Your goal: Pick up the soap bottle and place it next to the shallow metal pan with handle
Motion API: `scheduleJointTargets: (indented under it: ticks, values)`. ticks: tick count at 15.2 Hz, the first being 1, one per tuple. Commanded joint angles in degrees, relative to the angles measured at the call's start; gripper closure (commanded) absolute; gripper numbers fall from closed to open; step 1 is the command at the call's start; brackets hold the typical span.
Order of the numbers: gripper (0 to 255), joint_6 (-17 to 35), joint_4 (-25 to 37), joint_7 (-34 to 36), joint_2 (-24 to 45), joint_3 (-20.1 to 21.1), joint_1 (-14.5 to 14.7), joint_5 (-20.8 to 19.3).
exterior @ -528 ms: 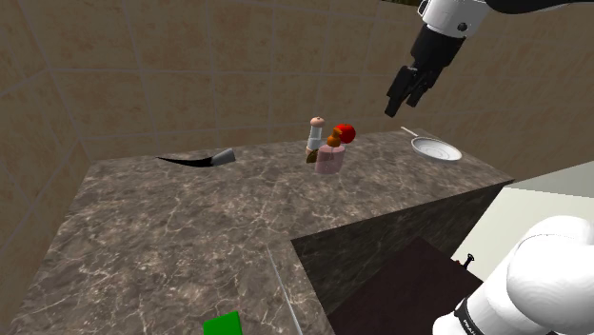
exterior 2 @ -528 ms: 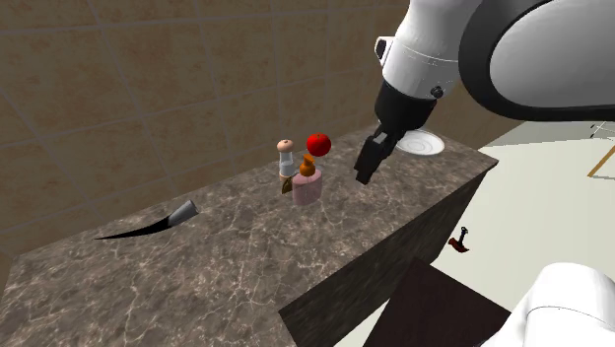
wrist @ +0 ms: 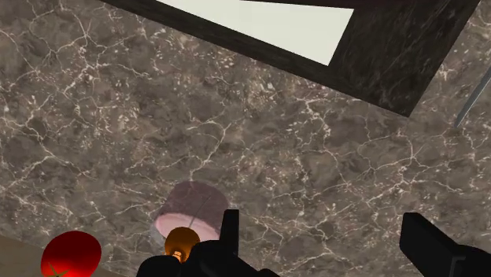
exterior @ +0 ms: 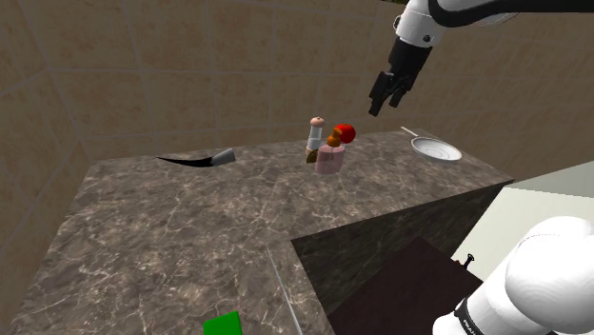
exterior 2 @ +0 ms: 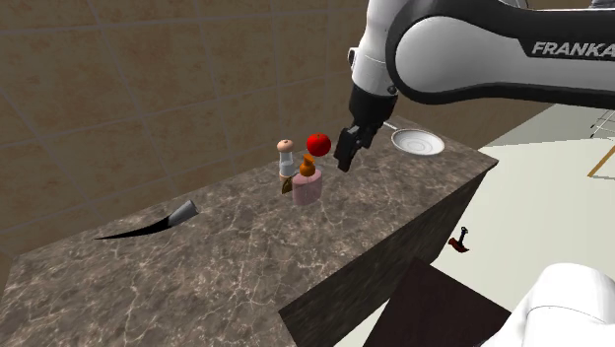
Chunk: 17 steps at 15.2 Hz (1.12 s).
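Soap bottle (exterior: 329, 157) stands upright on the table (exterior: 190, 228), below my hand (exterior: 381, 100) and just outside one finger, untouched. My hand, released and empty, has shifted from the pan (exterior: 437, 148) side toward the bottle; centring and descent remain.

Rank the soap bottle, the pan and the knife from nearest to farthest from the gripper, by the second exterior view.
1. The soap bottle, pink with an orange pump, just below-left of the open gripper.
2. The pan, to that view's right, near the far corner of the counter.
3. The knife, far off toward that view's left.
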Motion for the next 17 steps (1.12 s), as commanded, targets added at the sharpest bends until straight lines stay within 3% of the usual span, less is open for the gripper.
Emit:
scheduleJointTargets:
  ticks: [1,9,17]
  values:
    - [0,2.1,1.5,-1.3,4.3,-1.1,-0.3,-0.2]
    - [0,6.2,11.7,-7.0,21.7,-5.0,-1.5,0.7]
    - [0,6.4,26.8,-12.6,40.2,-7.5,-3.3,3.5]
